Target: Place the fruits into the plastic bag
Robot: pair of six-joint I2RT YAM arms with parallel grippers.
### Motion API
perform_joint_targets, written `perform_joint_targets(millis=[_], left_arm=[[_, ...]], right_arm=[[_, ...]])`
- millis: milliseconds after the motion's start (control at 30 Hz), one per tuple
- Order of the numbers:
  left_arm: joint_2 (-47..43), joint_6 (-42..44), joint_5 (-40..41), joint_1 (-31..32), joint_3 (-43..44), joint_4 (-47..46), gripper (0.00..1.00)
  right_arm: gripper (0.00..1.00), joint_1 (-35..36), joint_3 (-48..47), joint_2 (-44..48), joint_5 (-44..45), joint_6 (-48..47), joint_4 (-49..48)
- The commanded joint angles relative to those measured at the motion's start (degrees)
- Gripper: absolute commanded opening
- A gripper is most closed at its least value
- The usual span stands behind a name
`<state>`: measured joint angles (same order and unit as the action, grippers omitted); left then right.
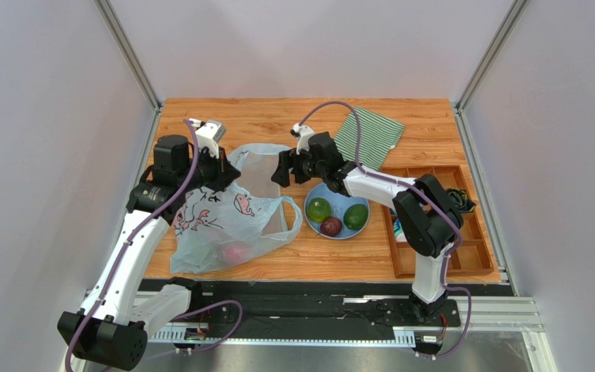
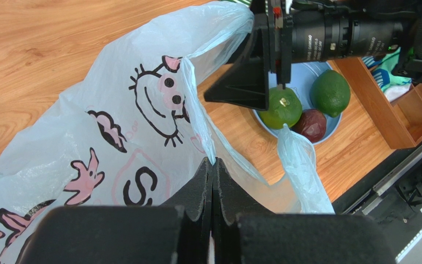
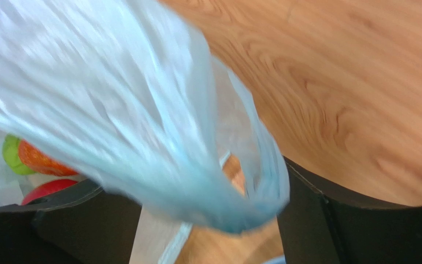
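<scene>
**Overhead view.** The plastic bag (image 1: 227,221) lies on the table (image 1: 277,116), left of centre, with its mouth turned toward the far edge. The left gripper (image 1: 229,177) is at the left side of the mouth, on the rim. The right gripper (image 1: 283,172) is at the right side of the mouth, beside a raised handle. A red fruit (image 1: 235,252) shows through the film near the bag's near end. A blue plate (image 1: 339,197) stands just right of the bag. It carries a left green fruit (image 1: 318,209), a right green fruit (image 1: 356,216) and a dark purple fruit (image 1: 331,225). A striped cloth (image 1: 370,136) lies at the far edge. A wooden tray (image 1: 432,174) lies to the right.

**Left wrist view.** The left gripper (image 2: 213,165) is clenched, its tips pressed together on a fold of the plastic bag (image 2: 114,126). A black finger (image 2: 243,77) of the right arm hangs above the left rim of the blue plate (image 2: 301,74). The left green fruit (image 2: 281,107), the right green fruit (image 2: 330,92) and the dark purple fruit (image 2: 311,125) rest on the plate, touching one another.

**Right wrist view.** The right gripper (image 3: 196,192) is released, with its fingers (image 3: 334,220) wide apart. A blurred loop of the plastic bag (image 3: 114,110) hangs between them, unpinched. At the left edge, under the film, sit a bright green fruit (image 3: 10,154), an orange fruit (image 3: 40,159) and the red fruit (image 3: 48,190).
</scene>
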<state>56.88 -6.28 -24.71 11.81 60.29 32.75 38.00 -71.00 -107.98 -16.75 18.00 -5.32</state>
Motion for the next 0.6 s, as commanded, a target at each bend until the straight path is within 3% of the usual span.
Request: perform_joint_targets(millis=[0,133,200,400,567], left_arm=[[0.0,0.6,0.2,-0.2,1.1,-1.6,0.0],[-0.5,0.2,0.1,-0.2,1.0,-1.9,0.0],[-1.2,0.0,0.8,-0.2,0.9,-2.1,0.0],[-5.7,-1.3,4.6,-0.5,-0.5,-4.3,0.0],[-9.9,-4.3,6.8,-2.1,-2.6,-7.7,0.0]], right_arm=[[0.78,-0.8,-4.6,-3.4,-4.6,-0.5,-11.5],[0.33,-1.2,-4.8,-3.7,-8.1,0.3,-15.3],[0.0,-1.2,-4.3,-0.9,-7.4,-0.1,-15.0],[0.0,-0.6,-6.2,10.8,-1.9,-4.5,-2.9],[0.0,0.5,-16.3,15.3,2.2,-8.5,9.4]])
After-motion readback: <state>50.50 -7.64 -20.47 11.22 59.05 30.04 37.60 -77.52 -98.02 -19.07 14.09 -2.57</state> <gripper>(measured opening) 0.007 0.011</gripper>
